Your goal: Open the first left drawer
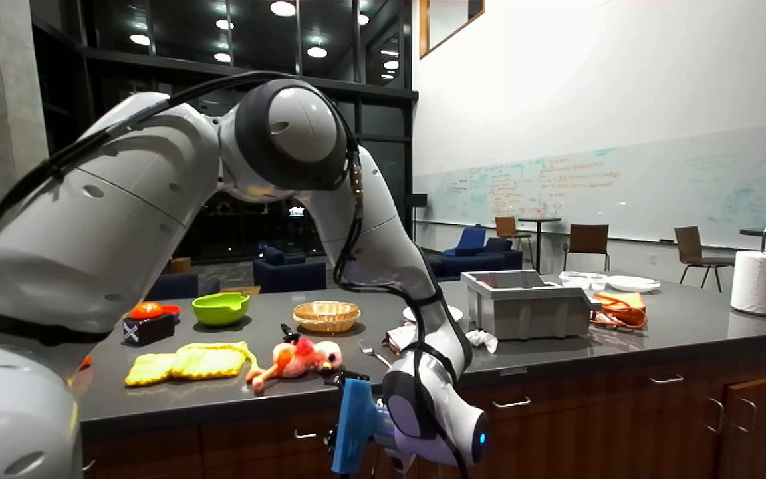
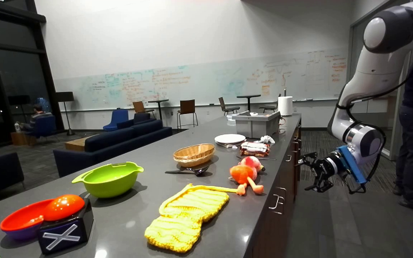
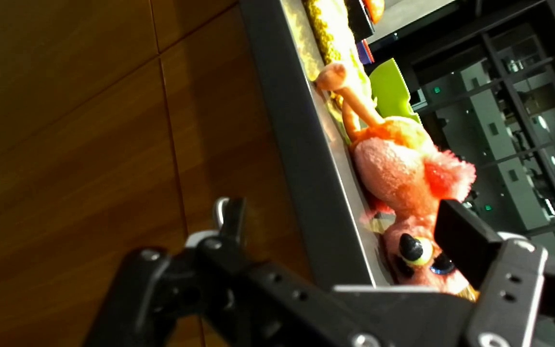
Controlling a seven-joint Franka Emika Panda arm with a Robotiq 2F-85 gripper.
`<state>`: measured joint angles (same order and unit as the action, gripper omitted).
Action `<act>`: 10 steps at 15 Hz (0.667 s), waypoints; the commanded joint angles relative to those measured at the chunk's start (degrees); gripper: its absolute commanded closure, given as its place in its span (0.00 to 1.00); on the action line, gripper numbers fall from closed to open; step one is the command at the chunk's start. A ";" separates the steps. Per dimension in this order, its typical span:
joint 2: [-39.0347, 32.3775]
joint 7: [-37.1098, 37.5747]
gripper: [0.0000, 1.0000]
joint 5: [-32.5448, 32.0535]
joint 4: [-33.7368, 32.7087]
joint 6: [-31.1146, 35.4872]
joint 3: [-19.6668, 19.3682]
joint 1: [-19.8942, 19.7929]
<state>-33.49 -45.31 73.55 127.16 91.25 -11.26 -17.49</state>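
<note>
My fingers (image 3: 468, 241) stand spread wide in front of the drawer (image 1: 250, 436) below the pink toy (image 1: 300, 359).
One is up at about the height of the bench (image 1: 675, 326), the other lower down near the silver handle (image 1: 305, 436) — in the wrist view that handle looks half hidden behind the lower fingertip, so I can't tell whether they touch. In that same view the drawer lies flush with its neighbours, just under the bench edge. The toy lies on the bench, beside the yellow knitted cloth (image 1: 190, 362).
</note>
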 commanded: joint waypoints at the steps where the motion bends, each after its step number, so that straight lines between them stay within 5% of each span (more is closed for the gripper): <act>1: -0.17 -0.02 0.00 0.14 -0.19 -0.38 -0.63 0.63; 7: -0.18 -0.02 0.00 0.13 -0.20 -0.38 -0.63 0.69; 10: -0.70 -6.69 0.00 4.51 0.82 -0.14 -0.06 -0.41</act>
<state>-33.63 -46.77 74.32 127.15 91.25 -11.26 -17.35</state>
